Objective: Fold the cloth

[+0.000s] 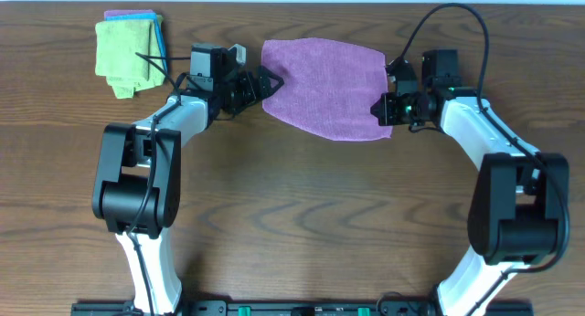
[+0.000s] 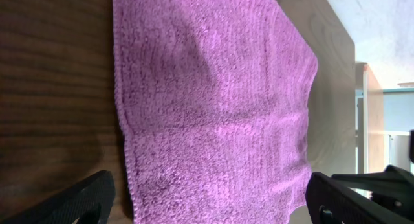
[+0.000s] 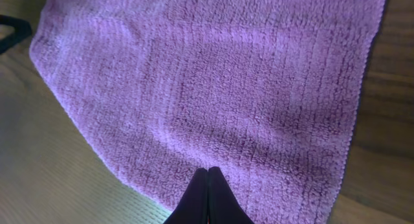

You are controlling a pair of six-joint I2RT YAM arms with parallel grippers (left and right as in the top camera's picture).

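Observation:
A purple cloth (image 1: 324,83) lies spread flat on the wooden table at the back centre. My left gripper (image 1: 267,81) is open at the cloth's left edge. In the left wrist view its two fingers (image 2: 207,191) stand wide apart on either side of the cloth's near edge (image 2: 213,107), not closed on it. My right gripper (image 1: 384,106) is at the cloth's right edge. In the right wrist view its fingers (image 3: 207,171) are pressed together over the cloth (image 3: 213,88), with no fold visible between them.
A stack of folded cloths (image 1: 128,51), green on top of blue and purple, lies at the back left, close to the left arm. The table's far edge (image 1: 292,4) runs just behind the purple cloth.

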